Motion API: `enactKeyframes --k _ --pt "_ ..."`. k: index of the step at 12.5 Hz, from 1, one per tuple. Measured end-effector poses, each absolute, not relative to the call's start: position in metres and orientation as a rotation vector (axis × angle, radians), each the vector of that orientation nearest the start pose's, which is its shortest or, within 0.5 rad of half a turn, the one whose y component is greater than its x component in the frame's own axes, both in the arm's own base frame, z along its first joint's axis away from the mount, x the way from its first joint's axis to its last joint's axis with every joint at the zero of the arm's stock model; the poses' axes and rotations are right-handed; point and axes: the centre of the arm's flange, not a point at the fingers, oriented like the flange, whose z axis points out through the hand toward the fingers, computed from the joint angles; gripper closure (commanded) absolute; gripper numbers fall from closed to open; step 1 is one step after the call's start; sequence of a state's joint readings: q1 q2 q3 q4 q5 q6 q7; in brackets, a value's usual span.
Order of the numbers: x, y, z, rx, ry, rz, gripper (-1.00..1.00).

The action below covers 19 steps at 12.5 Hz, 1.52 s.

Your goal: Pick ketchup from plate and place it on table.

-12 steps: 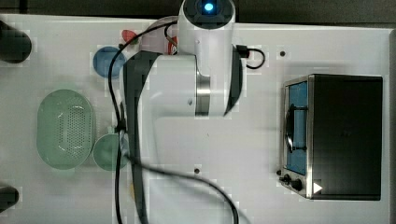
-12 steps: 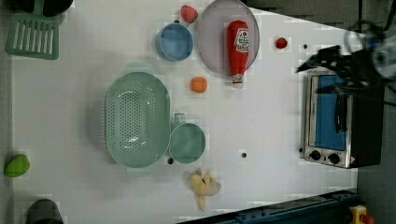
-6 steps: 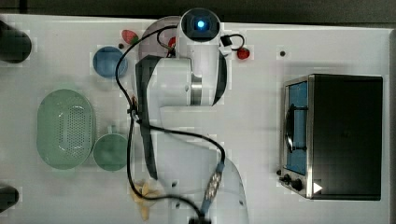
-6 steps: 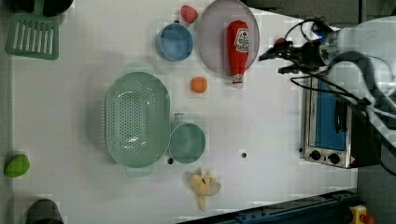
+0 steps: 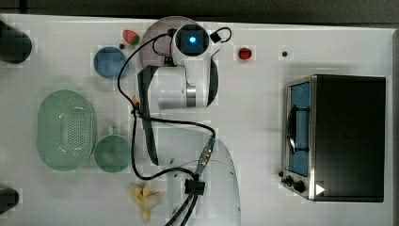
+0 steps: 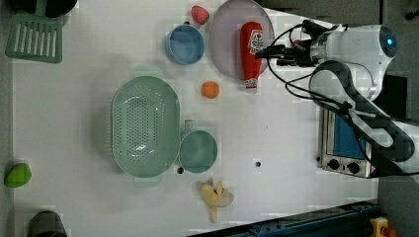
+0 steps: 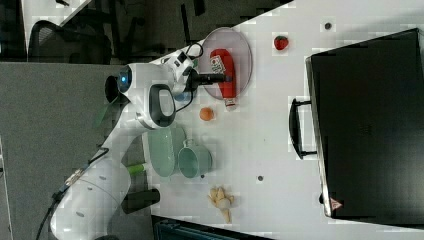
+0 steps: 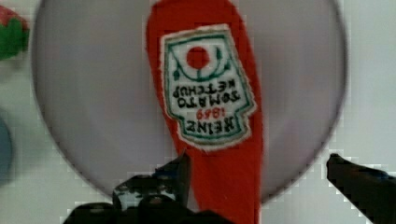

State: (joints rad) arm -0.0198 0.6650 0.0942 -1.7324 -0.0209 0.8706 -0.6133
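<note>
Reaching phase of the pick: gripper (image 8: 254, 175) is spread wide, holding nothing, poised over the ketchup (image 6: 251, 47). Ketchup lies flat on the plate (image 6: 225, 42), label up, its whitish end poking past the plate rim toward the small orange fruit (image 6: 210, 89). In the wrist view one fingertip (image 8: 180, 168) sits beside the red body and the other is well out past the plate edge, so the bottle lies between them. Judgement: grasp not yet made. Next move calls for lowering to straddle the body, closing, lifting, then carrying to bare surface (image 6: 276, 128) beside the plate.
</note>
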Motion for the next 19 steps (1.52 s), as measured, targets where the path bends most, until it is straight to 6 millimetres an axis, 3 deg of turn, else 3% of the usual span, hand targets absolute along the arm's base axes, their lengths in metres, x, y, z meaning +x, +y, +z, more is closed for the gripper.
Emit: enactKeyframes --k 6,7,10,16,19 --pt "0.682 0.063 0.172 -3.108 0.024 -0.174 -1.0" --pt "0.682 0.065 0.169 -3.104 0.02 -0.192 -0.92" --pt "0.681 0.066 0.166 -3.105 0.014 -0.193 -0.21" --pt "0.684 0.059 0.171 -3.1 0.041 -0.21 -0.2" --pt "0.679 0.054 0.194 -3.084 0.113 -0.113 -0.2"
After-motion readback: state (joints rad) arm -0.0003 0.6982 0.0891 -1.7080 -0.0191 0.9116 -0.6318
